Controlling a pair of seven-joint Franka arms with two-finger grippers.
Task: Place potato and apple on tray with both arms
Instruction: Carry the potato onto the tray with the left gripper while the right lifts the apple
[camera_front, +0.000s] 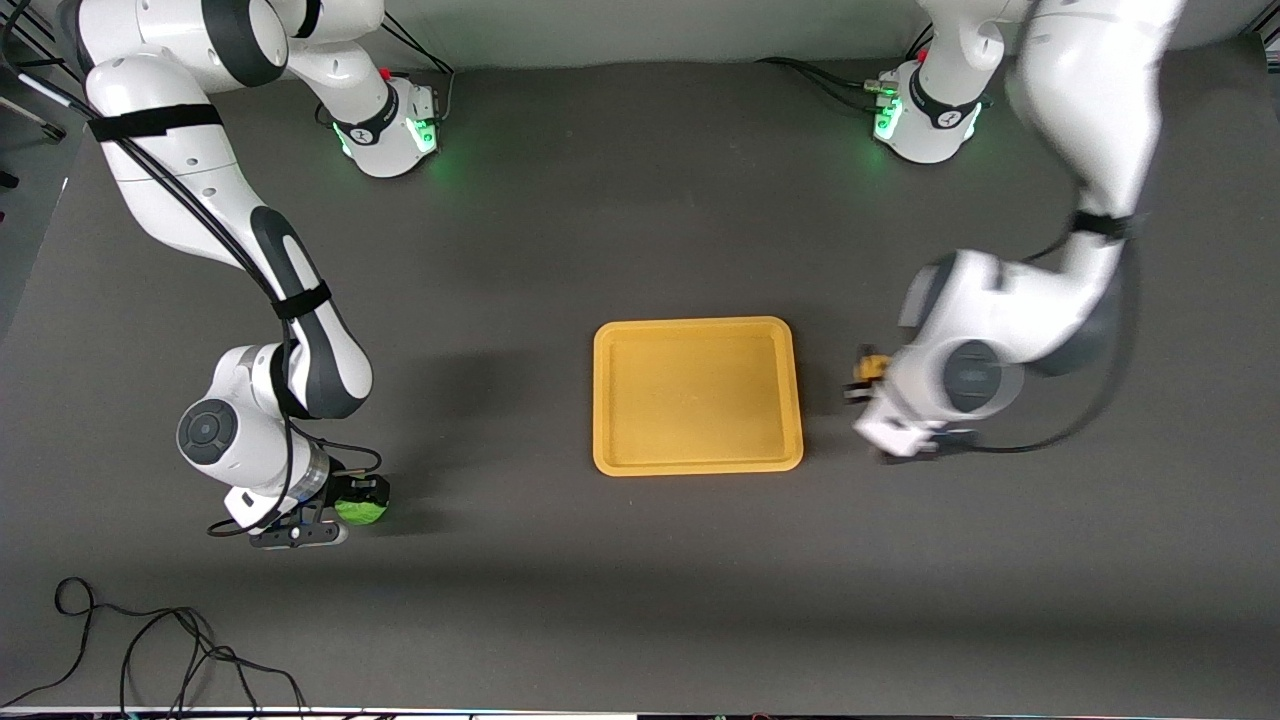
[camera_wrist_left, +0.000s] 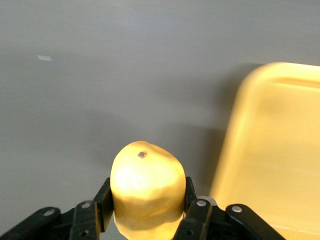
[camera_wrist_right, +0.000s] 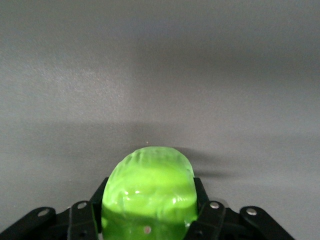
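Note:
The yellow-orange tray (camera_front: 697, 395) lies flat in the middle of the table and holds nothing. My left gripper (camera_front: 866, 378) is shut on the tan-yellow potato (camera_front: 870, 364) just beside the tray's edge toward the left arm's end. In the left wrist view the potato (camera_wrist_left: 146, 192) sits between the fingers, with the tray's corner (camera_wrist_left: 272, 145) close by. My right gripper (camera_front: 350, 505) is shut on the green apple (camera_front: 360, 508) over the table toward the right arm's end, well away from the tray. In the right wrist view the apple (camera_wrist_right: 148, 195) fills the jaws.
A loose black cable (camera_front: 150, 650) lies on the table near the front camera at the right arm's end. The two arm bases (camera_front: 395, 125) (camera_front: 925, 115) stand along the table's edge farthest from the front camera. Dark mat lies between the apple and the tray.

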